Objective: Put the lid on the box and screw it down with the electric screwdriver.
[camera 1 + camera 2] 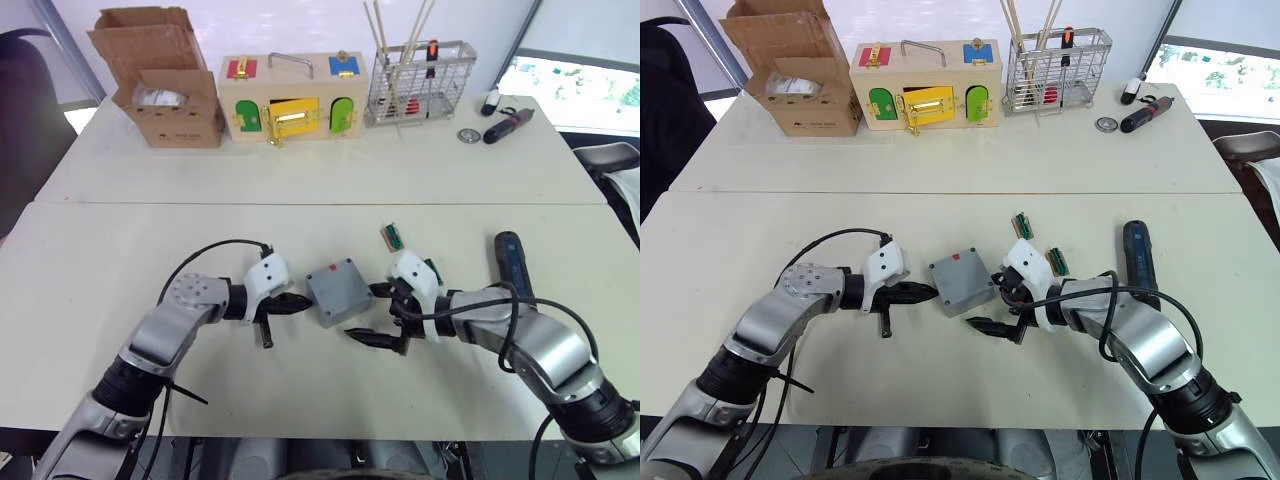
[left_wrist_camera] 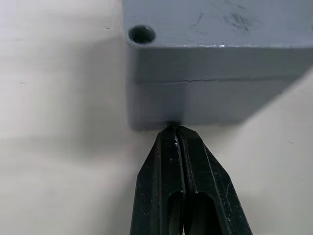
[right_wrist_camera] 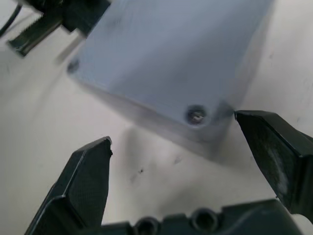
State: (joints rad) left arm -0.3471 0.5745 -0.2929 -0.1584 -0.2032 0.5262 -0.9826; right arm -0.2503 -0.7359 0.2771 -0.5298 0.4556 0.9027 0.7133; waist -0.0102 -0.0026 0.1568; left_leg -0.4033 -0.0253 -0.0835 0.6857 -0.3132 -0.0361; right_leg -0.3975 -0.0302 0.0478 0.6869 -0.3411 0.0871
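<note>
Lid (image 1: 336, 283) sits on 1 box (image 1: 345, 309) between 2 grippers: left gripper (image 1: 296, 300) jaws closed, right gripper (image 1: 380, 313) jaws wide.

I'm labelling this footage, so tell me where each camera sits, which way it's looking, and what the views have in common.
Left eye view: on the head, facing forward and down over the table; both arms show.
Right eye view: same head camera, same scene, including the electric screwdriver.
Left wrist view: on the left wrist, looking along the shut left gripper, whose tips meet the box under its lid.
Right wrist view: on the right wrist, looking along the open right gripper at the lid's corner.
All four share the box.
</note>
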